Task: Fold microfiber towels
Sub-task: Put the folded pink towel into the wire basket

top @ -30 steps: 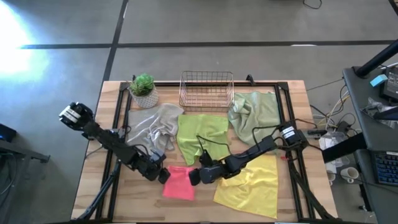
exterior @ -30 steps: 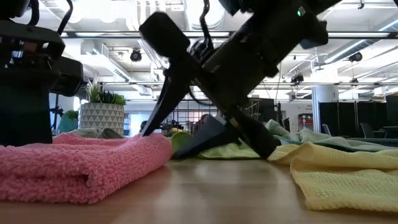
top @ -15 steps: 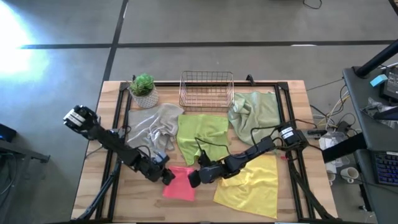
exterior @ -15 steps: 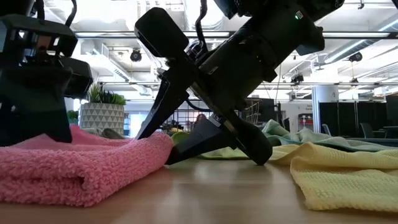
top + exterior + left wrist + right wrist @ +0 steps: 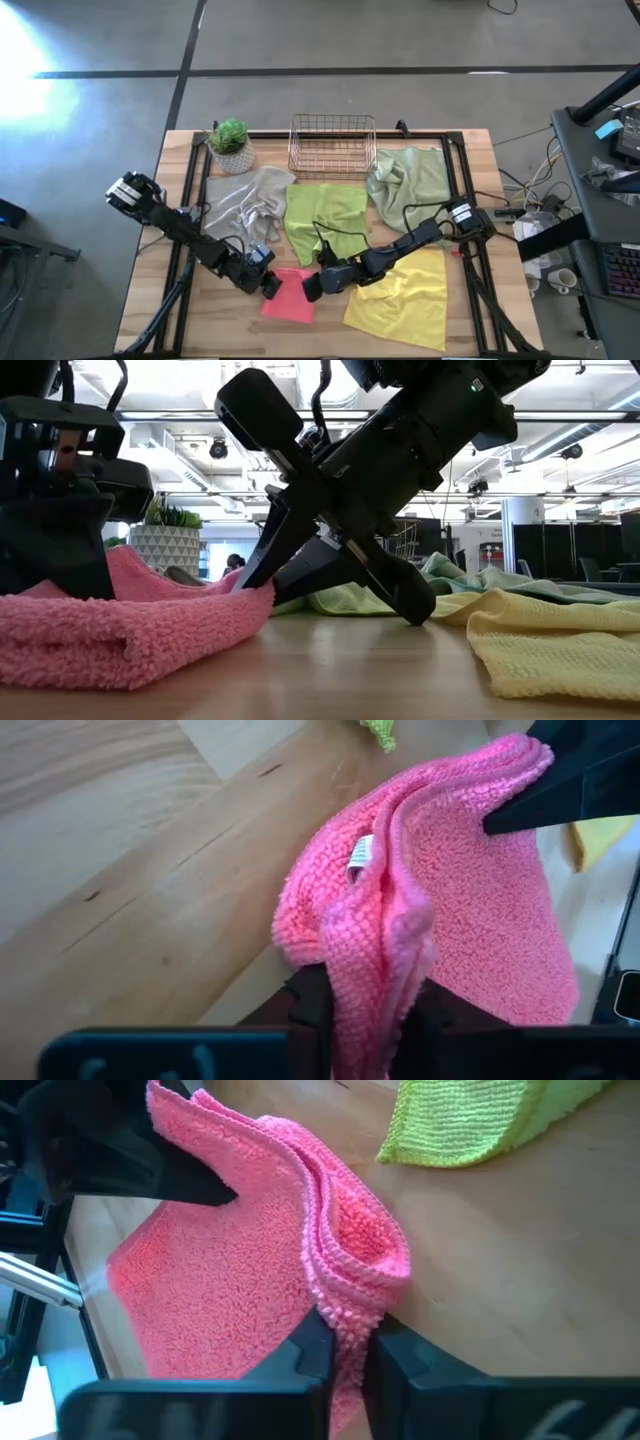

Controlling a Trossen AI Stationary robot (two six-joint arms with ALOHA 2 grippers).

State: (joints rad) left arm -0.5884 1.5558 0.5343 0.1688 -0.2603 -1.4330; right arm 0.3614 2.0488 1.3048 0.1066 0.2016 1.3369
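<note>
Both grippers, left and right, pinch my looped pink towel at the table's front; I see the copper wire basket holding nothing.

Both arms reach low toward the front middle, tips facing each other. Left gripper is pinched tight, fingers clamped; right gripper is clamped too, fingers together.

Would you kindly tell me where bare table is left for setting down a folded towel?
Bare wood lies left of the grey towel, also the front-left corner. Crowded: the middle, where both the left pincer and right pincer grip the pink towel, beside lime towel and yellow towel.
</note>
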